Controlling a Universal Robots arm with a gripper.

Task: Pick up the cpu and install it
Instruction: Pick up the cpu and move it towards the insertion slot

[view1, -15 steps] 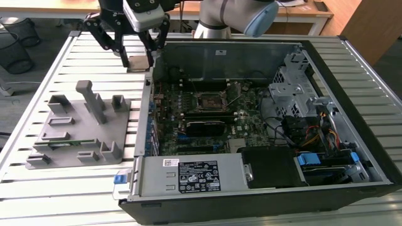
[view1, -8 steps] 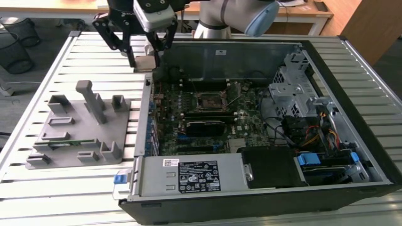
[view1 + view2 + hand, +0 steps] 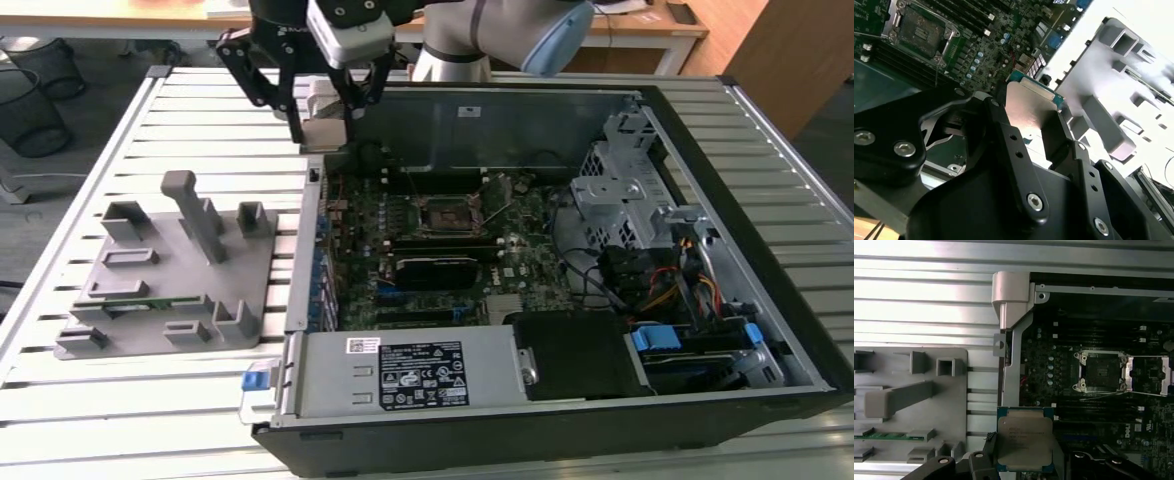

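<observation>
end effector clenched on the cpu. its fingers press two opposite edges, and the silver lid is bare between them in both wrist views. the cpu is held in the air, touching nothing but the fingers.

directly below the end effector is the side wall of the open computer case, near a corner.

the motherboard socket is inside the case, lower than the end effector and well apart from it, toward the exterior view's right. its retaining frame is swung open and the socket bed is bare.

the grey fixture tray lies on the slatted surface outside the case, on the end effector's opposite side, toward the exterior view's left. a green memory stick sits in one tray slot.
</observation>
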